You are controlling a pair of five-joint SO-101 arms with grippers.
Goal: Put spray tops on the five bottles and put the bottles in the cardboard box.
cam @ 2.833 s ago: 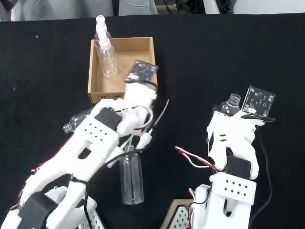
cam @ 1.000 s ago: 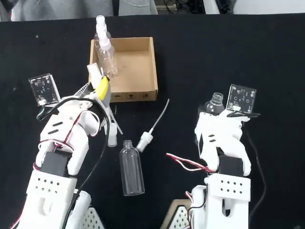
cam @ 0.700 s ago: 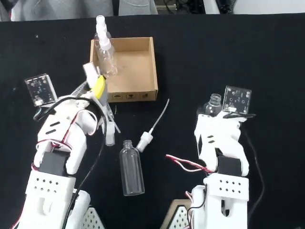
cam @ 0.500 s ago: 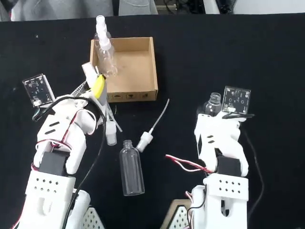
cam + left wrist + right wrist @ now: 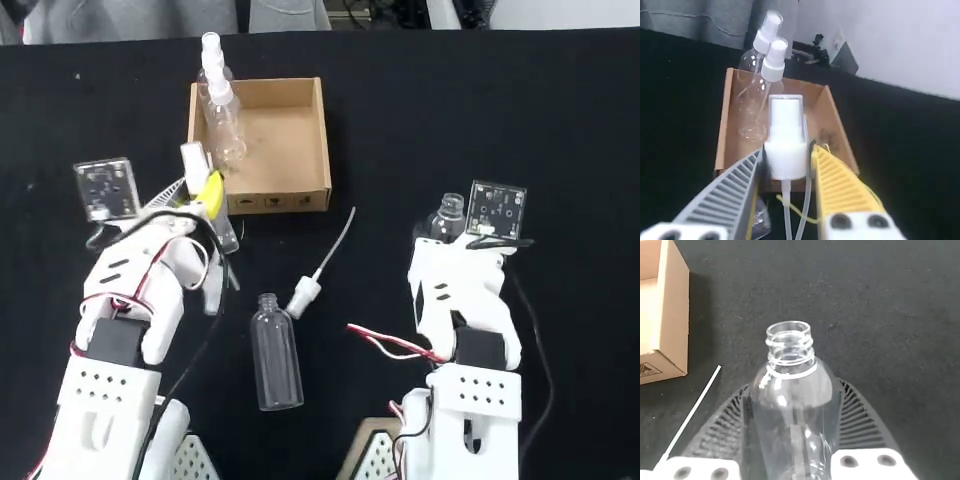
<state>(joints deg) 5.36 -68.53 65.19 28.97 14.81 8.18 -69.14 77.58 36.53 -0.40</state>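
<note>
My left gripper [image 5: 785, 162] is shut on a white spray top [image 5: 785, 140], held upright with its thin tube hanging down, just in front of the cardboard box [image 5: 837, 135]. From above, that gripper [image 5: 204, 188] sits at the box's [image 5: 285, 150] near left corner. Two capped bottles [image 5: 222, 110] lean in the box's far left corner. My right gripper [image 5: 792, 405] is shut on an open clear bottle [image 5: 789, 345], held neck-up at the right [image 5: 452, 212]. Another open bottle [image 5: 276, 352] lies on the table between the arms, with a loose spray top [image 5: 304, 292] by its neck.
The table is covered in black cloth [image 5: 480, 110]. The loose spray top's long tube [image 5: 338, 240] points toward the box's near right corner. Red wires [image 5: 385, 342] loop out from the right arm's base. Open cloth lies to the right of the box.
The left arm rose and moved left to the box's near left corner with a spray top in its gripper, then shifted slightly right. The right arm moved a little left with its bottle, then held still.
</note>
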